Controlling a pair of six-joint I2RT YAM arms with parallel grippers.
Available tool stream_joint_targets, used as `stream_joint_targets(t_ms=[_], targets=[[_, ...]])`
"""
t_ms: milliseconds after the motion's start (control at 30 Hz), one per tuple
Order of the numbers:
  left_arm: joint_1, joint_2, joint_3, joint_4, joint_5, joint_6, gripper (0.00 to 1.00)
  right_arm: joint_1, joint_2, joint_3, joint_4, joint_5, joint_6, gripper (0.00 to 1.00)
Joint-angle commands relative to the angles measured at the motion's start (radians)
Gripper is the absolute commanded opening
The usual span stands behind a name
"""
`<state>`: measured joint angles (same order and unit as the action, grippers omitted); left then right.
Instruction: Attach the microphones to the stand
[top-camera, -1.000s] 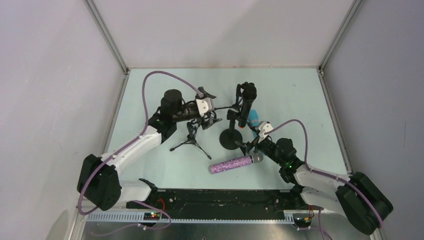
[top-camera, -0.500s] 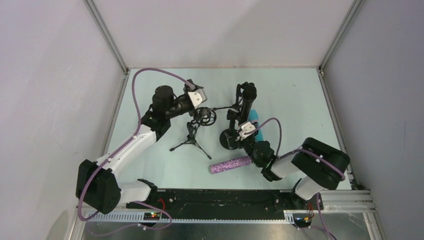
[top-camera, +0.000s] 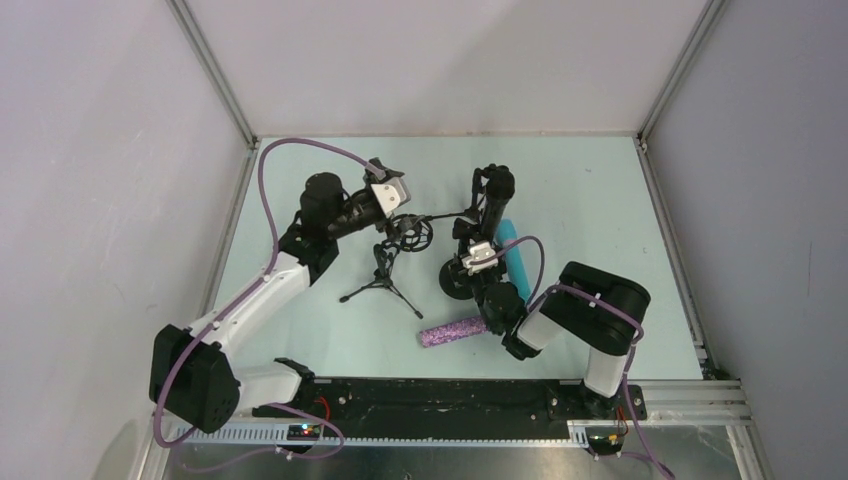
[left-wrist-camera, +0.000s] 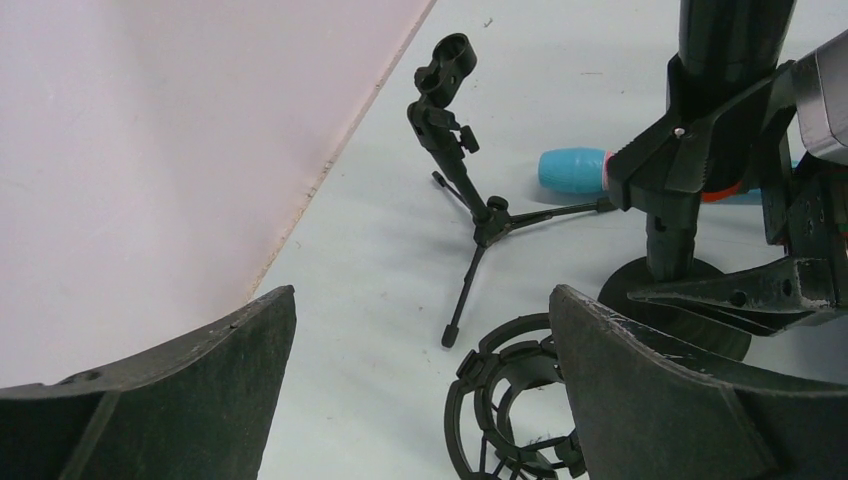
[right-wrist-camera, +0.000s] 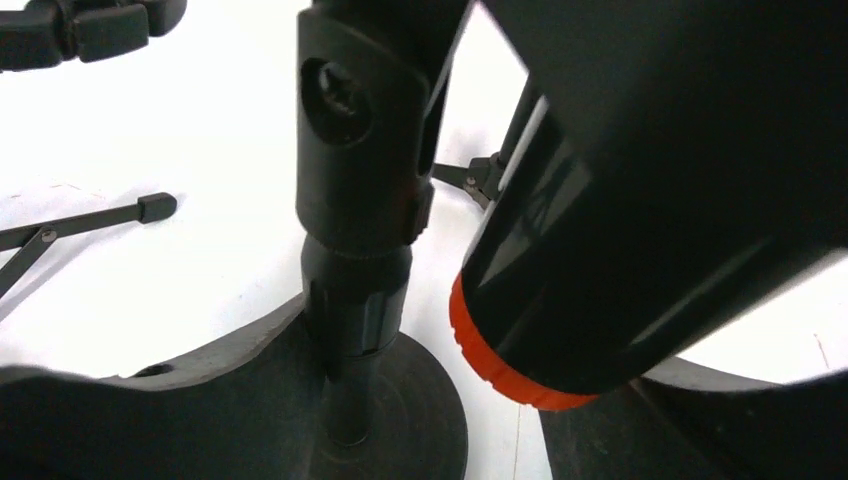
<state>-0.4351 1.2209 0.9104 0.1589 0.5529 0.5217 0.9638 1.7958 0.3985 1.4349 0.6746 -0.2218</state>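
Black microphone (top-camera: 492, 210) on the round-base stand (top-camera: 452, 283)

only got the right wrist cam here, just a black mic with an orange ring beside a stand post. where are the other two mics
observer: the glittery purple microphone lies flat on the table, on the near side of the round-base stand, mounted on nothing.
operator: and the blue one
observer: the light blue microphone also lies on the table, just right of that stand's base.
operator: left arm busy?
observer: no, the left pincer is open and empty, right next to the empty ring cradle on a tripod stand.
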Motion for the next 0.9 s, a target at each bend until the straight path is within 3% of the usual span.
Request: stream_joint_targets(t_ms=[0, 300, 500, 867], targets=[[0.007, -0.027, -0.011, 0.048, 0.010, -0.019, 1.00, 0.024, 0.043, 0.041, 0.073, 0.090, -0.031, 0.66], [0.007, -0.034, -0.022, 0.065, 0.029, -0.032, 1.00, 0.036, 0.053, 0.046, 0.075, 0.134, -0.057, 0.27], [0.007, -0.033, -0.024, 0.076, 0.047, -0.041, 1.00, 0.051, 0.056, 0.045, 0.075, 0.160, -0.093, 0.16], [0.004, -0.004, -0.015, 0.094, 0.147, -0.070, 1.00, 0.082, 0.001, -0.036, 0.075, 0.142, -0.083, 0.06]])
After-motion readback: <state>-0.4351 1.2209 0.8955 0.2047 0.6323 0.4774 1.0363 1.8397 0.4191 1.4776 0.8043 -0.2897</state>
